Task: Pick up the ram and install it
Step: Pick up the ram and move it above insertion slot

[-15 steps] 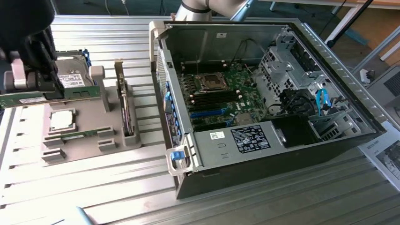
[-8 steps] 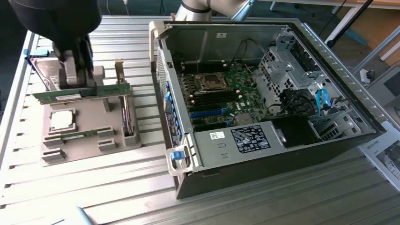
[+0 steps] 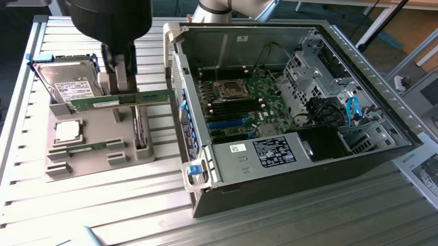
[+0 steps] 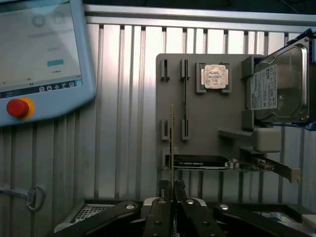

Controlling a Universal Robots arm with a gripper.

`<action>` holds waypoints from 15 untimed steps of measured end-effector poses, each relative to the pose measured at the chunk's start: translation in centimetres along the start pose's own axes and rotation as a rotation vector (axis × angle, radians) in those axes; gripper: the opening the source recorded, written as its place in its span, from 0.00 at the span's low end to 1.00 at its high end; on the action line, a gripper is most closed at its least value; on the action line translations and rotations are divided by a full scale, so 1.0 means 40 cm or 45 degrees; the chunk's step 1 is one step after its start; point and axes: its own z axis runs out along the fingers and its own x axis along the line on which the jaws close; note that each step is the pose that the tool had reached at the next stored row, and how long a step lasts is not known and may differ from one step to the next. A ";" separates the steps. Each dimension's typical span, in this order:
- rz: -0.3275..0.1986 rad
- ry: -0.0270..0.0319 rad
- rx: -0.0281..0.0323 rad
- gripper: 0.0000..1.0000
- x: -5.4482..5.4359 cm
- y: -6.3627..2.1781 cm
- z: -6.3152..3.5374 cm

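Observation:
The ram point(image 3: 120, 101) is a slim green strip hanging level above the grey parts tray point(image 3: 96, 164), just in front of the hard drive point(image 3: 67, 84). My gripper point(image 3: 122, 91) comes down from above and is shut on its middle. In the wrist view the ram point(image 4: 172, 143) shows edge-on as a thin upright line rising from my closed fingertips, with the gripper point(image 4: 172, 190) clamped on it over the tray point(image 4: 207, 128). A second green strip point(image 3: 87, 148) still lies in a tray slot.
The open computer case point(image 3: 383, 123) stands at the exterior view's right, its motherboard point(image 3: 255, 87) and black memory slots point(image 3: 236, 106) exposed. On the tray sit a silver processor point(image 3: 68, 131) and a dark expansion card point(image 3: 140, 130). A teach pendant point(image 4: 39, 54) lies left of the tray in the wrist view.

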 end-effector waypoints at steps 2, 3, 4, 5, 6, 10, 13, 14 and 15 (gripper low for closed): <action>0.000 0.0000 -0.0008 0.13 0.001 -0.039 0.000; 0.000 -0.0002 -0.0014 0.13 0.002 -0.071 0.000; 0.000 -0.0001 -0.0019 0.13 0.003 -0.096 0.000; 0.000 -0.0001 -0.0022 0.13 0.004 -0.114 0.000; 0.000 -0.0001 -0.0024 0.13 0.004 -0.125 0.000; 0.000 -0.0001 -0.0039 0.13 0.006 -0.176 -0.001; 0.000 -0.0003 -0.0055 0.13 0.008 -0.243 -0.001; 0.000 -0.0002 -0.0058 0.13 0.009 -0.252 -0.001; 0.000 -0.0003 -0.0062 0.13 0.010 -0.274 -0.001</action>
